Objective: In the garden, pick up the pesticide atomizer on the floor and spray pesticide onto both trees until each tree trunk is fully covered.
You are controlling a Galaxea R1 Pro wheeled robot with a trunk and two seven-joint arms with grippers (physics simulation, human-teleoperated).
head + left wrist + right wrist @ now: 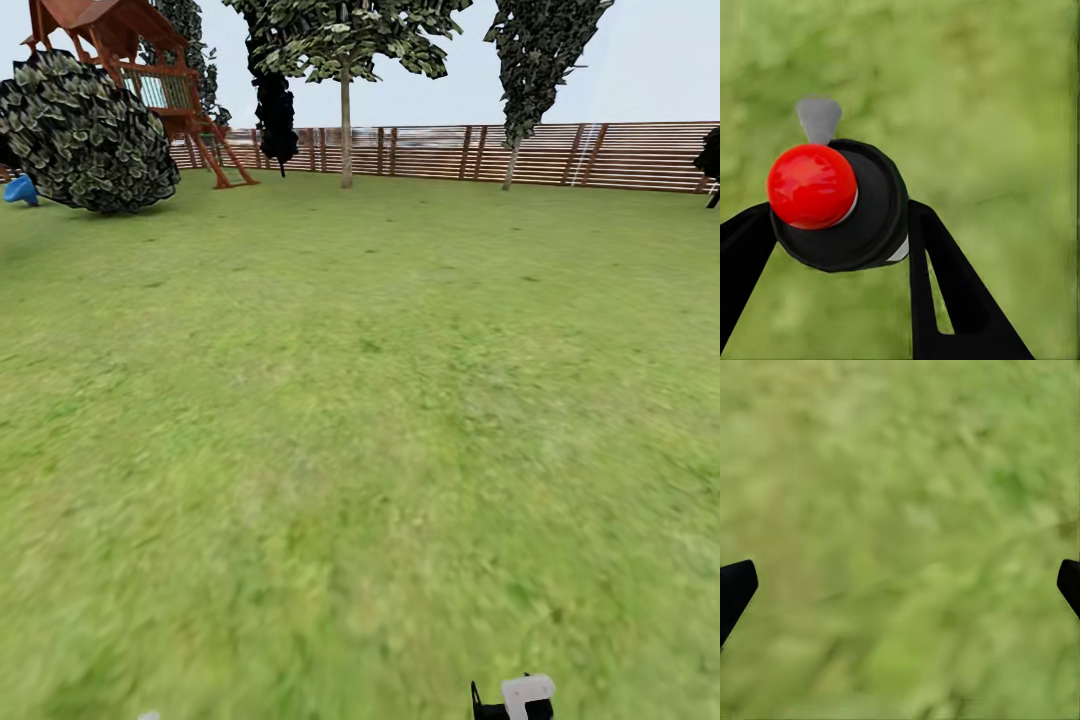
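Left gripper (844, 247) pinches sprayer bottle (840, 206) between black fingers (945, 285); red round cap and grey nozzle face wrist camera, grass (1005, 112) blurred behind. Right gripper (900, 585) spread wide, empty, fingertips at frame edges over grass.

Head view: open lawn (360, 420), two trees (345, 90) far off by slat fence (600, 155), bush (85, 135) and play tower (130, 50) to left.

Bottle judged small, light, rigid, smooth plastic, so slip risk; grip on body below cap looks best, nozzle kept unobstructed.

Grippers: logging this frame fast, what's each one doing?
Left gripper: shut on the pesticide atomizer.
Right gripper: open, holding nothing, over grass.
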